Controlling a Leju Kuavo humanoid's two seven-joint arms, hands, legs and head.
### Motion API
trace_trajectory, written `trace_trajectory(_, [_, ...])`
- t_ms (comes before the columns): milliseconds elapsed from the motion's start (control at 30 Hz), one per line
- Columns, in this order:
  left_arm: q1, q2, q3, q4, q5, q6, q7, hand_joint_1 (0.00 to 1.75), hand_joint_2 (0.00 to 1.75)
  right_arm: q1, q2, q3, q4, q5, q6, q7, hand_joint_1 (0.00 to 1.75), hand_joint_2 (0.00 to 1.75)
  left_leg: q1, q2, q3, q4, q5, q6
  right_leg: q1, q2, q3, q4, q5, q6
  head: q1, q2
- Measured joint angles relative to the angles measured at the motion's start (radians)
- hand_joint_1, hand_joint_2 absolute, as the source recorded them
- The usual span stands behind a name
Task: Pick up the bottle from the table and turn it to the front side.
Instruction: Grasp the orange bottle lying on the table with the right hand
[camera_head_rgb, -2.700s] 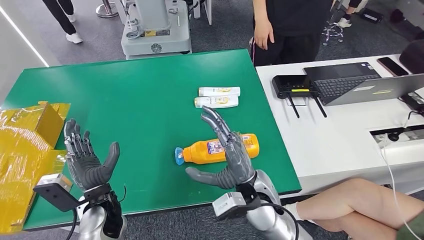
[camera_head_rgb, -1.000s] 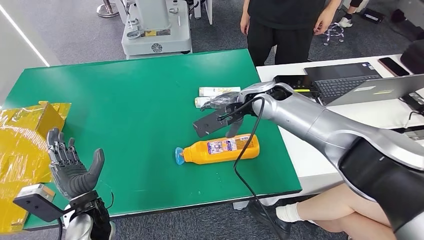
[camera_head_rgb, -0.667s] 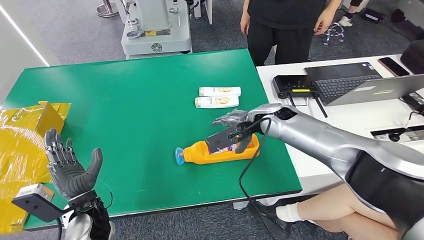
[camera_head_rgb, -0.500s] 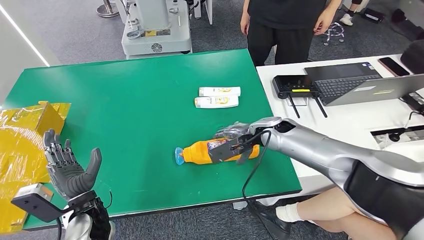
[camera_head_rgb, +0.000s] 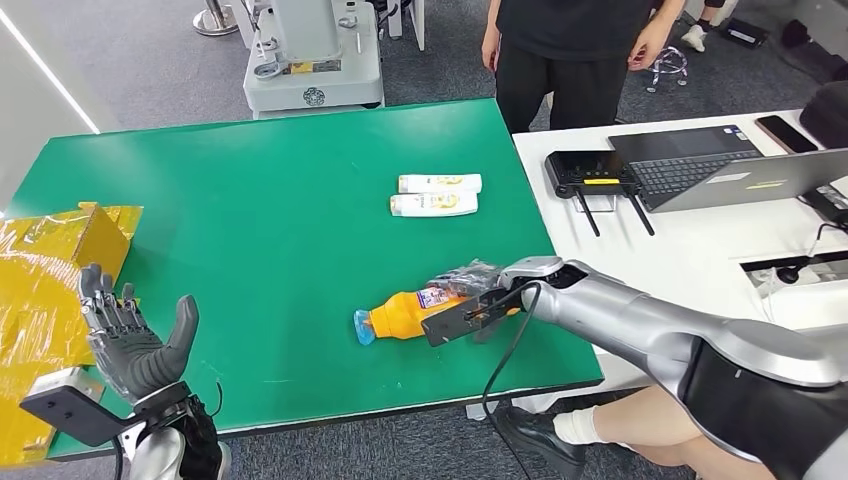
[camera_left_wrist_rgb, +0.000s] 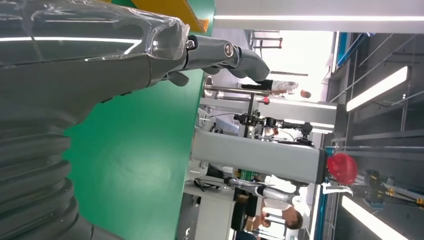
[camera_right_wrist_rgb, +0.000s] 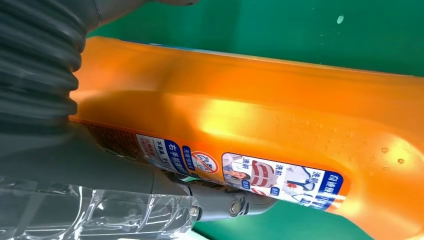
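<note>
An orange bottle (camera_head_rgb: 402, 316) with a blue cap (camera_head_rgb: 362, 327) lies on the green table (camera_head_rgb: 250, 200) near its front right corner, cap pointing left. My right hand (camera_head_rgb: 463, 281) is wrapped over the bottle's thick end and grips it. In the right wrist view the bottle (camera_right_wrist_rgb: 280, 105) sits between the thumb and the fingers (camera_right_wrist_rgb: 220, 202), which cross its printed label. My left hand (camera_head_rgb: 132, 340) is raised at the table's front left edge, open with fingers spread and holding nothing; the left wrist view shows the left hand (camera_left_wrist_rgb: 75, 75) above the green top.
Two white tubes (camera_head_rgb: 437, 194) lie side by side behind the bottle. Crumpled yellow packaging (camera_head_rgb: 50, 270) covers the table's left end. A white desk (camera_head_rgb: 690, 240) with a laptop and router adjoins on the right. A person (camera_head_rgb: 580, 40) stands beyond the table; a leg (camera_head_rgb: 650, 400) shows at lower right.
My right hand came down from above the white tubes onto the bottle and closed around it; the bottle has shifted slightly and now lies more aslant. My left hand moved a little to the left.
</note>
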Motion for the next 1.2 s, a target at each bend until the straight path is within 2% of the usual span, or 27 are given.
trace_trajectory(333, [0.0,0.0,-0.008,-0.003,0.005,0.026,0.0,0.0,1.75,-0.013,0.046,0.001,0.045,0.022,0.019,-0.027,0.0,1.75,0.0,0.001,0.001,0.0,0.0,0.0,0.0,0.0,0.0,0.0,0.0,0.0,0.0,0.0])
trace_trajectory(700, [0.003,0.0,-0.014,-0.003,0.007,0.015,0.0,0.0,1.75,-0.027,0.056,0.011,0.062,0.096,-0.037,0.003,0.0,1.75,0.0,0.0,0.0,0.0,0.0,0.0,0.0,0.0,0.0,0.0,0.0,0.0,0.0,0.0])
trace_trajectory(1033, [0.005,0.0,-0.015,-0.003,0.017,-0.011,0.0,0.0,1.75,-0.063,-0.059,-0.005,-0.061,0.112,0.0,0.074,0.0,1.75,-0.001,0.0,0.0,0.001,0.0,0.0,-0.001,0.0,0.0,0.0,0.0,0.0,0.0,0.0])
trace_trajectory(1200, [0.006,0.0,-0.015,-0.003,0.018,-0.022,0.0,0.0,1.75,-0.063,-0.098,-0.016,-0.111,0.12,-0.002,0.086,0.0,1.75,-0.001,0.0,0.0,0.001,0.0,0.0,-0.001,0.0,0.0,0.0,0.0,0.0,0.0,0.0])
